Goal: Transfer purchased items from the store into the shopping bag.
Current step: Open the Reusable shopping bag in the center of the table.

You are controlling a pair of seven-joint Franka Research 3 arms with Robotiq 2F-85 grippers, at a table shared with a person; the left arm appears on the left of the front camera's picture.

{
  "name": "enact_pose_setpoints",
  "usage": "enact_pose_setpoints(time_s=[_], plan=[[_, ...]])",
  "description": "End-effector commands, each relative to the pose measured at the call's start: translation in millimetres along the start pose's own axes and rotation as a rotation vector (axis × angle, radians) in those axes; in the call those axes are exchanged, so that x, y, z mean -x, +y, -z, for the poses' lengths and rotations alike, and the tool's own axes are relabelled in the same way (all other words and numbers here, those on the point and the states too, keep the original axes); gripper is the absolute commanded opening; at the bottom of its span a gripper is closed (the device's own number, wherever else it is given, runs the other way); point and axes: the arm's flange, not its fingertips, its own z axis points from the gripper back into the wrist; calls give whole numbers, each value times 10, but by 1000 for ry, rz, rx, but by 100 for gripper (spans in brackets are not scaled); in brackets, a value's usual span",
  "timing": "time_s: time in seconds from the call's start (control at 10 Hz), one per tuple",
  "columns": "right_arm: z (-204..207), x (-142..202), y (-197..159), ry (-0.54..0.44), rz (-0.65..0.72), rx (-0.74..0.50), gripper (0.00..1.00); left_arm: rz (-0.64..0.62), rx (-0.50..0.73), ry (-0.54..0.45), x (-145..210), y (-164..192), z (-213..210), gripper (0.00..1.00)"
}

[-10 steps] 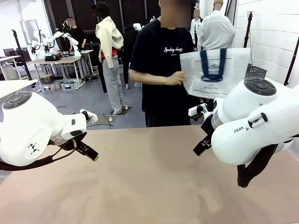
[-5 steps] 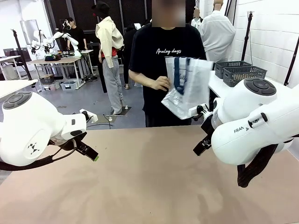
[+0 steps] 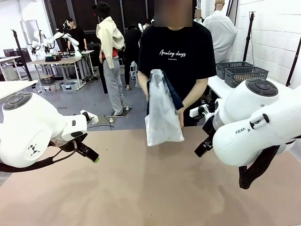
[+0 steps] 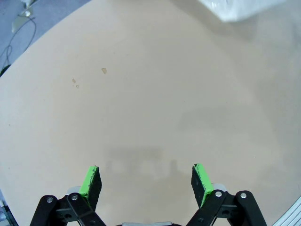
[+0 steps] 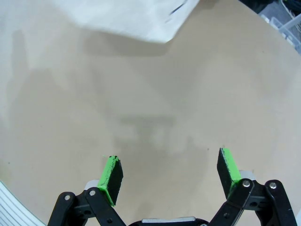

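Note:
The person at the far side holds the shopping bag [image 3: 162,117] by its top with both hands. It is whitish plastic with navy handles, and it hangs down to the table's far edge. Its lower corner shows at the top of the left wrist view [image 4: 240,8] and the right wrist view [image 5: 127,19]. My left gripper [image 3: 89,153] hovers open over bare table at the left [image 4: 146,176]. My right gripper [image 3: 203,147] hovers open at the right [image 5: 169,165], just short of the bag. Nothing is between either pair of fingers. The purchased items are out of view.
The tan table [image 3: 150,188] spreads wide between the two arms. Two dark grey lattice baskets [image 3: 242,73] stand on a white side table behind the right arm. Other people stand farther back in the room.
The person has swung the bag down from chest height at the right to hang in front of them at the table's far edge. Neither arm has moved.

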Motion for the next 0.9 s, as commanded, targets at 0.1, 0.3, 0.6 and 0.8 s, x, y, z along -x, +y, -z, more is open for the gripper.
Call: enact_pose_setpoints(time_s=[0.1,0.3,0.6,0.8], plan=[[0,0,-1,0,0,0,100,-3,0,-1,4,14,-2,100],[0,0,-1,0,0,0,100,-3,0,-1,4,14,-2,100],[0,0,-1,0,0,0,100,-3,0,-1,4,14,-2,100],[0,0,-1,0,0,0,100,-3,0,-1,4,14,-2,100]])
